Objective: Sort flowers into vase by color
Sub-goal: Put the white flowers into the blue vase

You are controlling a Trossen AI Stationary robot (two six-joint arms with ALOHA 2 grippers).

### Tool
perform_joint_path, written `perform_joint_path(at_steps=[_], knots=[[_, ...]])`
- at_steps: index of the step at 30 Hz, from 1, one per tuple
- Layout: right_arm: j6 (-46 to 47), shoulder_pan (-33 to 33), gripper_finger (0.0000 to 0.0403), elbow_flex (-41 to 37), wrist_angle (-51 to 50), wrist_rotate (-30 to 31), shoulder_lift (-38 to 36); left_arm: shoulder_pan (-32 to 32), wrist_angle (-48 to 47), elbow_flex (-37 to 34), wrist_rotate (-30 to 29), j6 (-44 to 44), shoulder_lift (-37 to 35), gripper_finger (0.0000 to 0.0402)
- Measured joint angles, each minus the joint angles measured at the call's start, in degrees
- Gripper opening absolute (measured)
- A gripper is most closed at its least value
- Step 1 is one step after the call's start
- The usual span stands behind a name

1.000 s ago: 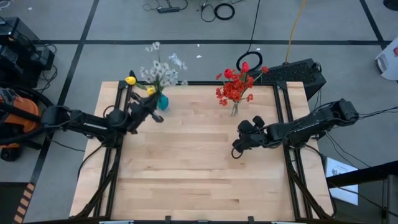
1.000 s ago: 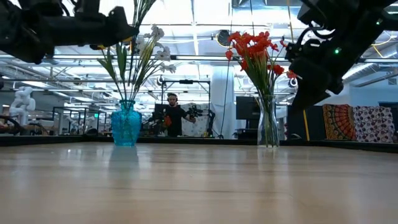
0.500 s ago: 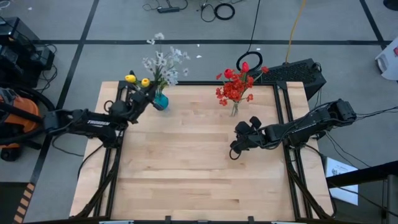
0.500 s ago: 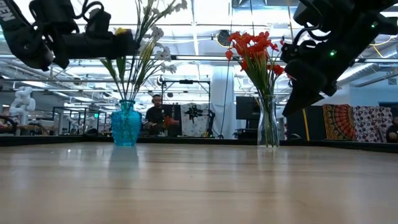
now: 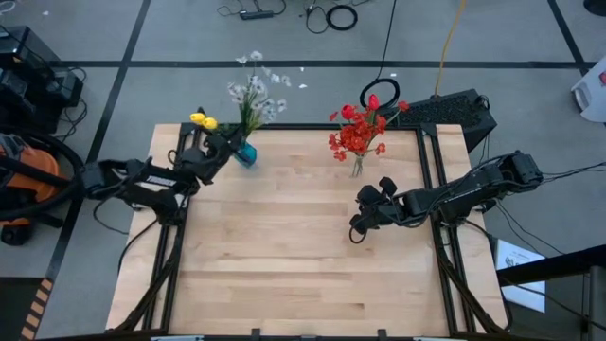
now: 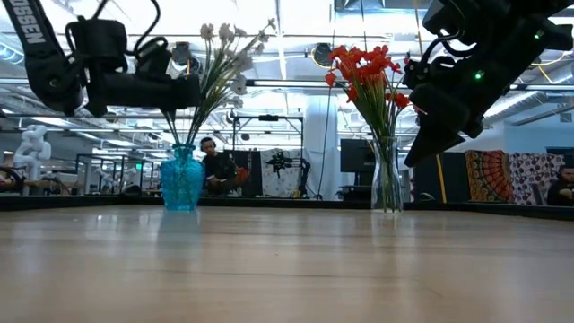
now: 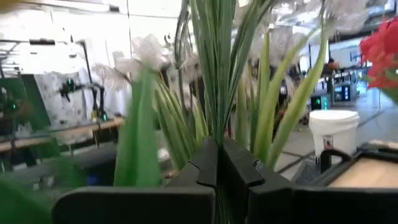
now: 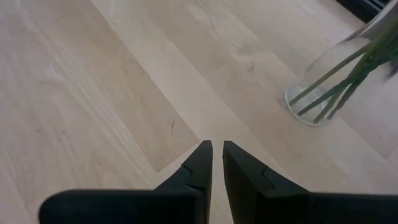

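Two vases are seen on the wooden bench (image 5: 303, 256): a blue glass vase (image 5: 246, 154) with white flowers (image 5: 254, 92), a clear glass vase (image 5: 357, 167) with red flowers (image 5: 357, 131). Green stems, whether or not those of the white flowers (image 5: 202, 120), are clamped by the closed left end effector (image 5: 222, 147); nothing is held in the nearly closed right end effector (image 5: 356, 230).

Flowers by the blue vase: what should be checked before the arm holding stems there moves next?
1. Left gripper shut on green stems: ok.
2. Those stems belong to the white flowers: cannot tell; the wrist view shows blossoms of that colour, but the held stems leave the frame before any blossom.
3. Blue vase standing upright on the table: ok.
4. Yellow flowers untangled from the white flowers: cannot tell.
5. Right gripper out of the way, above bare table beside the clear vase of red flowers: ok.
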Motion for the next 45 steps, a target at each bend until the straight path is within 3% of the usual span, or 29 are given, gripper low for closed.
perform_joint_path(at_steps=[9, 23, 31, 45], knots=[[-0.02, 0.00, 0.0031, 0.00, -0.04, -0.11, 0.00, 0.54, 0.09, -0.85, -0.20, -6.15, 4.44, 0.0007], [-0.02, 0.00, 0.0031, 0.00, 0.05, -0.10, 0.00, -0.52, 7.17, -9.27, -0.70, -9.68, 4.63, 0.0007], [-0.04, -0.02, 0.0031, 0.00, 1.07, 1.55, -0.02, -2.11, 6.82, -9.75, -0.56, -10.80, 4.63, 0.0008], [-0.11, -0.02, 0.0031, 0.00, 1.55, 1.41, -0.04, -2.59, 1.99, -9.73, -0.28, -12.30, 4.58, 0.0075]])
